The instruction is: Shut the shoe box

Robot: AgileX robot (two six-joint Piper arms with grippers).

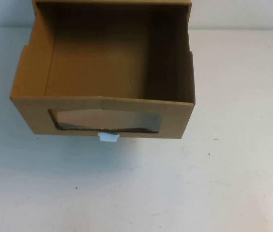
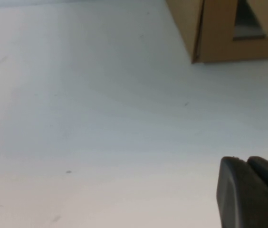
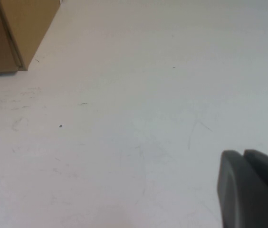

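Note:
The shoe box (image 1: 30,113) is a brown cardboard drawer pulled out toward me, open on top and empty inside. Its front has a wide clear window (image 1: 105,121) with a small white pull tab (image 1: 108,137) just below. Neither gripper shows in the high view. In the left wrist view my left gripper (image 2: 245,161) hovers over bare table, fingers pressed together and empty, with the box's corner (image 2: 219,33) well ahead of it. In the right wrist view my right gripper (image 3: 242,154) is likewise shut and empty, far from the box's other corner (image 3: 15,28).
The box's outer sleeve (image 1: 112,2) lies at the far edge of the high view. The white table (image 1: 175,193) stretches in front of the box and to both sides, marked only by small specks and scuffs.

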